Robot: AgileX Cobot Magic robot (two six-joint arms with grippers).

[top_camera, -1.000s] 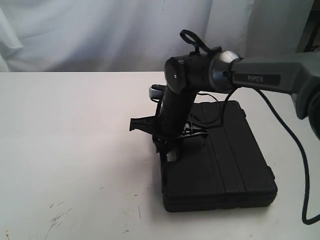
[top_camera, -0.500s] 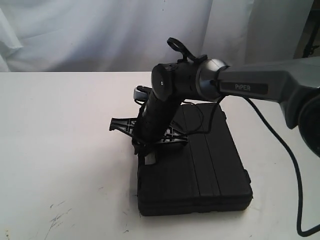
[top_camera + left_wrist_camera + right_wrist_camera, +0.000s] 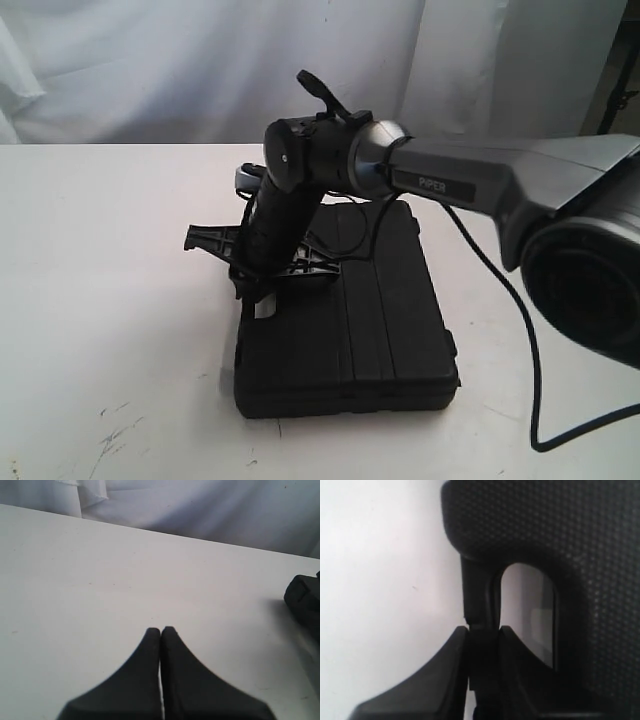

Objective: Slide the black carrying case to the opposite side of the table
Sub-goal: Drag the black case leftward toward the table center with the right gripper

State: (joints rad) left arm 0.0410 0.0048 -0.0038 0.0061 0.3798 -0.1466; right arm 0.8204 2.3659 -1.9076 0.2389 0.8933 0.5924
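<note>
The case (image 3: 370, 320) lies flat on the counter (image 3: 110, 260), a little right of the middle in the exterior view and nearer the front edge than the back. The right arm (image 3: 470, 185) reaches in from the right above the case. Its gripper (image 3: 262, 302) points down at the case's left side, jaws closed on either side of the handle (image 3: 479, 602). A cable (image 3: 515, 330) hangs from the arm to the counter right of the case. The left gripper (image 3: 160, 630), jaws together, is above bare counter, a corner of the case off to one side. A cloth (image 3: 150, 60) hangs behind the counter.
</note>
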